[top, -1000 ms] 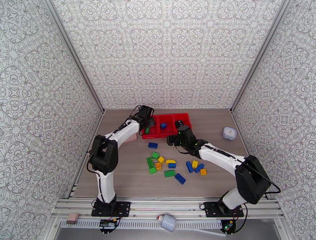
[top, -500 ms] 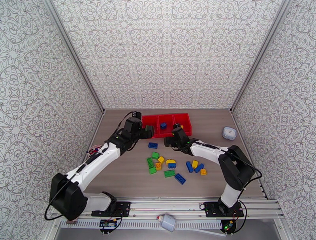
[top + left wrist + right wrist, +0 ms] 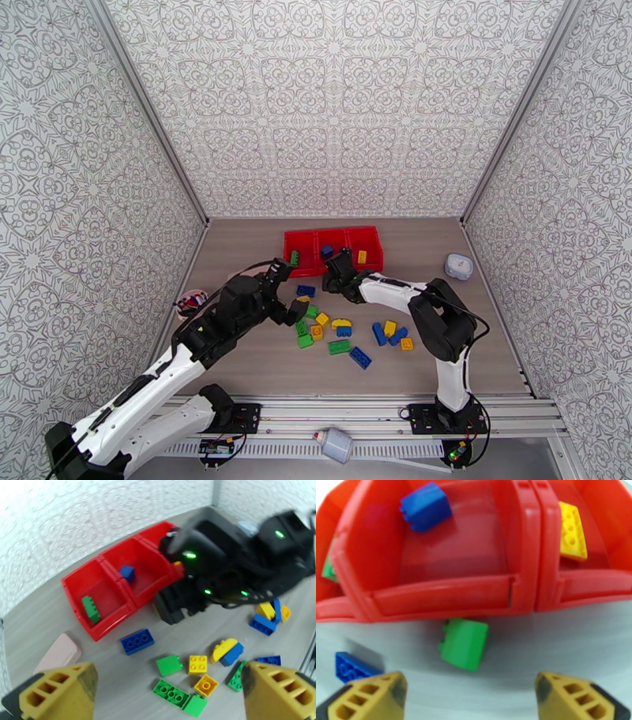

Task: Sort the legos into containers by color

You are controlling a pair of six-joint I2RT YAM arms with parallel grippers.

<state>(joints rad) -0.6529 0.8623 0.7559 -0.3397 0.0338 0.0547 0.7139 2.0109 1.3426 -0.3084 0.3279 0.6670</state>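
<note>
Sorting table, wood-grain top.

1. We are logging the left gripper: ribbed yellow fingers are standing spread wide and empty, at nine o'clock of the loose legos, which are studded glossy plastic blocks in green, blue and yellow.
2. We are listing the containers, at twelve o'clock of that heap: three joined red smooth-walled rectangular bins. They are holding, in order, a green brick, a blue brick and a yellow brick.
3. We are noting the right gripper, hovering at the bins' six o'clock wall. Its fingers are parted and gripping nothing, with a green sloped block lying on the table below, just beside that wall.
</note>
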